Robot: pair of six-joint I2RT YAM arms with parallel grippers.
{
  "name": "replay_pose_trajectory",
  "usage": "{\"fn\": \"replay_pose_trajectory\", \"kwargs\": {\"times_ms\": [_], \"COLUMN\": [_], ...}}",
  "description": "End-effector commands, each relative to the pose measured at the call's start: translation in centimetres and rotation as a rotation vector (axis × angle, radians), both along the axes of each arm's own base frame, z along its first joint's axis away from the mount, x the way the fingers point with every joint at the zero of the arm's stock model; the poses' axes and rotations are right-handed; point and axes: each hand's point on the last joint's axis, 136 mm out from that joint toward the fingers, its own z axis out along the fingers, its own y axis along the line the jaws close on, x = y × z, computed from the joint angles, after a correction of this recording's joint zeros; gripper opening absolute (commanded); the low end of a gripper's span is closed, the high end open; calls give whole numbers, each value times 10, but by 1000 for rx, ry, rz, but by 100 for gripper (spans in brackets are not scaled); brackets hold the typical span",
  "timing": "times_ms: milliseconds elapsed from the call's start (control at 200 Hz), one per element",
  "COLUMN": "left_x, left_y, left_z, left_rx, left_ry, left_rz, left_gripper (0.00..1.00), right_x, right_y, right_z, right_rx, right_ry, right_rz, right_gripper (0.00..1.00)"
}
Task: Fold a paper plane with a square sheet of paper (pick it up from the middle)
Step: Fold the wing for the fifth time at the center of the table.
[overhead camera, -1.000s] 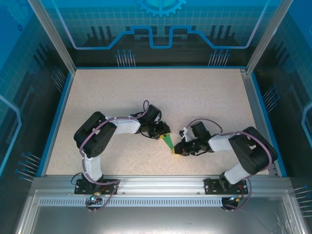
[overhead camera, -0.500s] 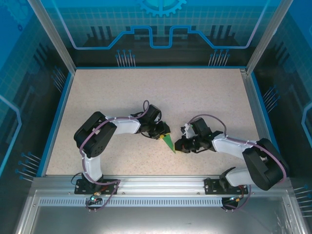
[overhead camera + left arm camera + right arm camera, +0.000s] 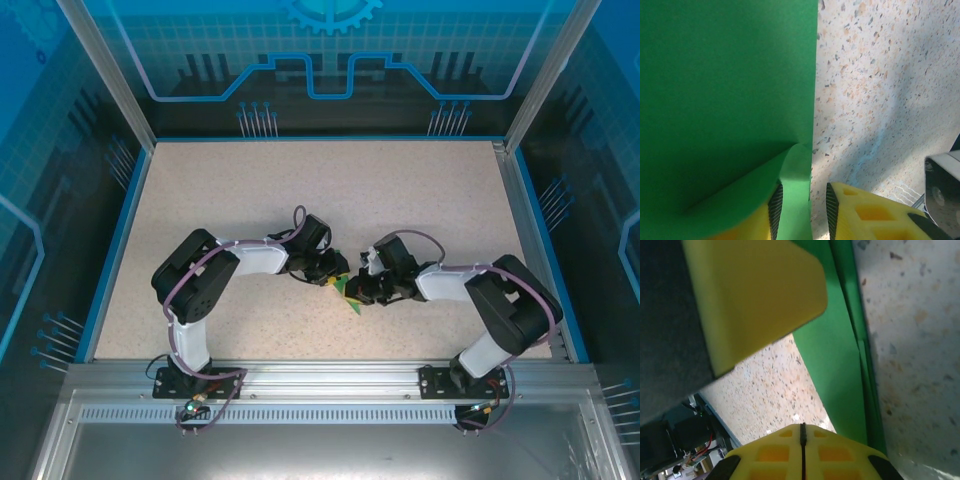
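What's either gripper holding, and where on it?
Nothing clamped: the left gripper straddles the paper plane at its curled edge flap, jaws apart; right gripper shut beside it.

- Your tabletop is pale and speckled. Up close, the wrist views show beige with dark and orange flecks.
- A thin blue border runs along its left, back and right sides.
- Aluminium posts rise from the two back corners and lean outward in the top view.
- The back wall is dark blue, with light-blue circuit lines and a gear emblem at top centre.
- The side panels are translucent blue with similar line patterns.
- At the near edge you have a silver slotted rail, then a dull grey metal sheet.
- The light is bright and even, leaving soft shadows.
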Motion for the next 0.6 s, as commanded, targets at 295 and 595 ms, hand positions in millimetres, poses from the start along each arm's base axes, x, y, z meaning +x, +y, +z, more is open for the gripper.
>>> {"fn": "replay_pose_trajectory", "kwargs": {"times_ms": [295, 595], "left_x": [-6, 20], "left_y": [20, -8], "left_z": [-21, 43], "left_rx": [90, -26], "left_ry": [40, -141], "left_rz": [12, -87], "left_gripper": [36, 48], "right_x": [-26, -37], "right_y": [-37, -51], "right_z": [-57, -69], "right_rx": [-155, -193], "right_ry": [144, 199], "right_rz": [-34, -30], "right_gripper": [3, 0]}}
